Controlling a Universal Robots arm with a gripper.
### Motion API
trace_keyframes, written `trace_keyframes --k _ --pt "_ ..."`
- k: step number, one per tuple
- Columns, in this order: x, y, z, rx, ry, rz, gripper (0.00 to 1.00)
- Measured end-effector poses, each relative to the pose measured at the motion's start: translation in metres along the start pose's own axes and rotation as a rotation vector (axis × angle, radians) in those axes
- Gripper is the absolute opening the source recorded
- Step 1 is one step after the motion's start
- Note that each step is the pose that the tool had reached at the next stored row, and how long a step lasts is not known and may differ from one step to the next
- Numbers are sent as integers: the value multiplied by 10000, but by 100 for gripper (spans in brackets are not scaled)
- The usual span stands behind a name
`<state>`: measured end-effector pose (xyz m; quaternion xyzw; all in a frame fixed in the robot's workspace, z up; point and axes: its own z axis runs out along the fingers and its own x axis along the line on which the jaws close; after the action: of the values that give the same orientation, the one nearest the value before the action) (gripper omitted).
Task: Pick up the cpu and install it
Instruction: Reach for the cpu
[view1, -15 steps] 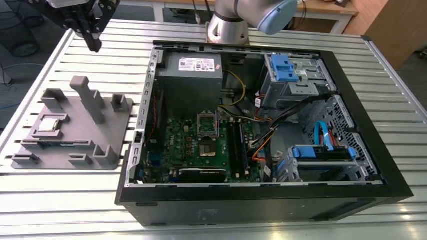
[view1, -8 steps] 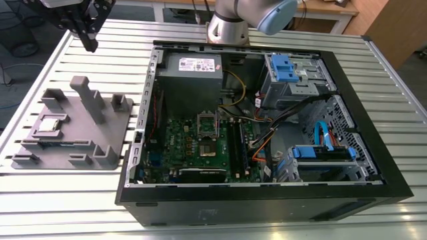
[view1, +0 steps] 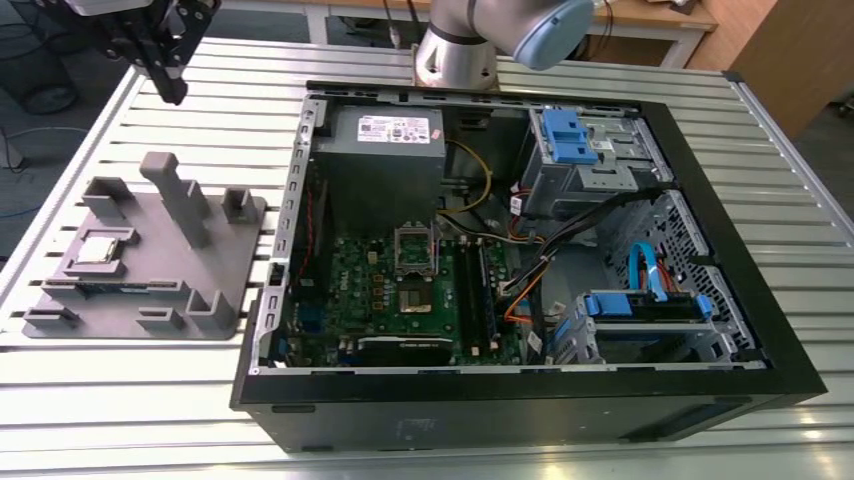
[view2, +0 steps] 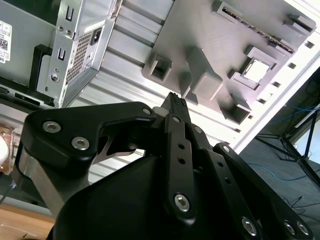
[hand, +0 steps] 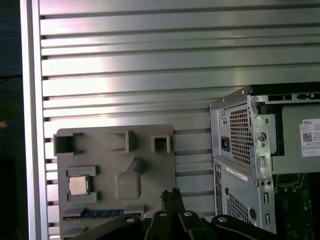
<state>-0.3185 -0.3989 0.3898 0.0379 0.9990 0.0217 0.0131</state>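
The cpu (view1: 100, 247), a small square chip with a pale silvery top, lies flat in a recess of the grey holder plate (view1: 227, 250) at the exterior view's left. It also shows as the cpu (hand: 78, 185) in the first wrist view and the cpu (view2: 257, 70) in the second wrist view. My gripper (view1: 168, 88) hangs high over the table's far left corner, well above and behind the holder, touching nothing. Its black fingertips (hand: 170, 194) meet, shut on nothing. The green motherboard (view1: 400, 290) with its metal-framed socket (view1: 415, 255) lies inside the open computer case (view1: 534, 390).
A tall grey post (view1: 178, 195) and several small blocks rise from the holder plate. The case walls, the power supply (view1: 387, 135), blue drive cages (view1: 577, 140) and loose cables (view1: 534, 270) crowd the motherboard. Slatted metal table (view1: 134, 400) lies around both.
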Motion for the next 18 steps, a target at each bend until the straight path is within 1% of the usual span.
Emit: trace_keyframes --k 6,18 --pt "95 -8 15 0 -1 0 11" --pt "327 -27 53 0 0 0 11"
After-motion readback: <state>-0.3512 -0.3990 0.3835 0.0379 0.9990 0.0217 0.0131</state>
